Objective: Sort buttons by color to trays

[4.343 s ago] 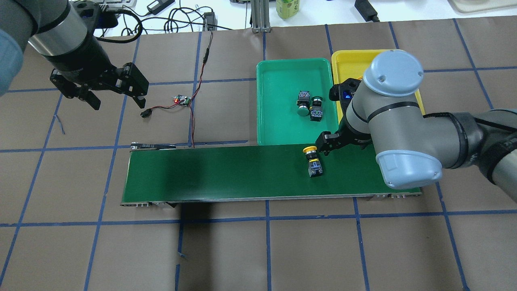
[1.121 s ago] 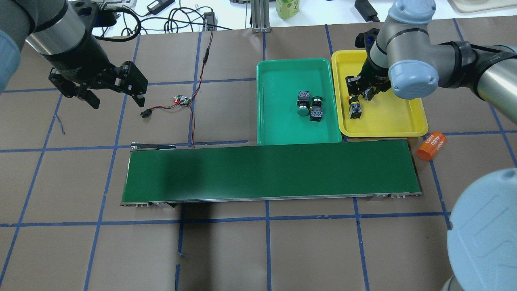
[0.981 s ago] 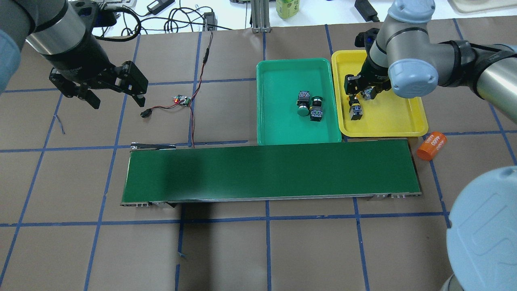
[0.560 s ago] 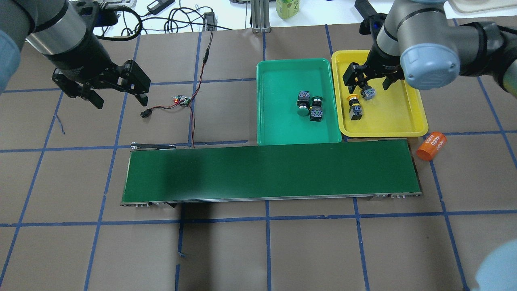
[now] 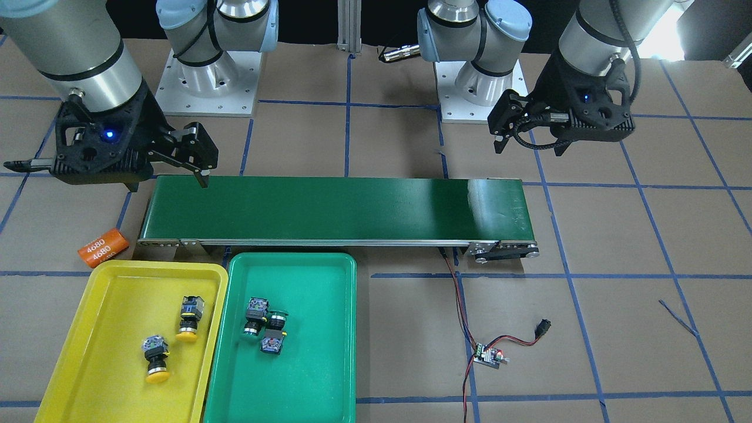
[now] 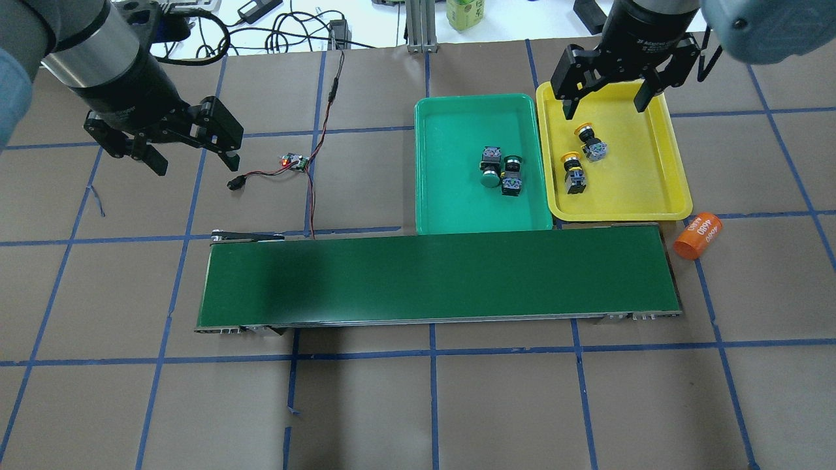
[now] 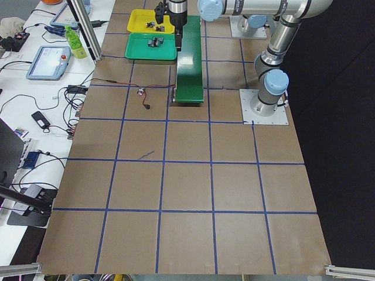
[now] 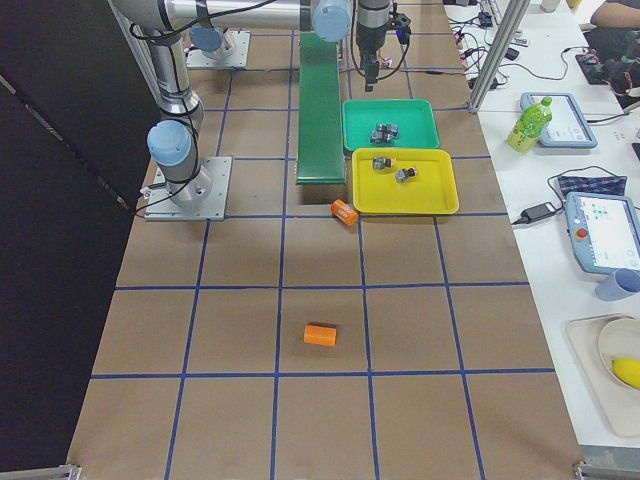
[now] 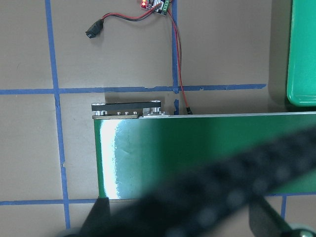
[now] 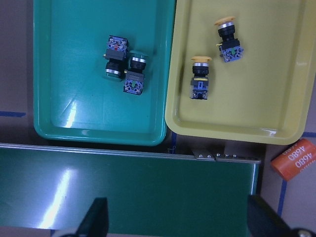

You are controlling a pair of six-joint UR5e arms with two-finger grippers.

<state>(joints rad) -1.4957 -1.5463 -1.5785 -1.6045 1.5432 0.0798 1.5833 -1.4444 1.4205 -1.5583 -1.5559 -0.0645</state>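
Observation:
Two yellow-capped buttons [image 6: 573, 173] [image 6: 590, 142] lie on their sides in the yellow tray [image 6: 643, 179]. Two green-capped buttons [image 6: 490, 168] [image 6: 511, 176] lie together in the green tray [image 6: 450, 202]. My right gripper [image 6: 605, 104] hangs open and empty high above the belt's right part, by the trays. The right wrist view looks down on both trays, showing the yellow buttons [image 10: 200, 79] [image 10: 228, 42] and the green buttons [image 10: 114, 57] [image 10: 134, 74]. My left gripper [image 6: 196, 163] is open and empty, far left, above the brown table near the wired board.
The long dark-green conveyor belt [image 6: 437, 277] runs along the trays' near side. An orange cylinder marked 4680 [image 6: 699, 235] lies by the belt's right end, and another [image 8: 322, 334] lies far off. A wired circuit board [image 6: 294, 161] sits left of the green tray.
My right gripper carried a yellow button from the belt into the yellow tray, opened and let it go. It then rose and drew back toward the belt. The left arm barely moved.

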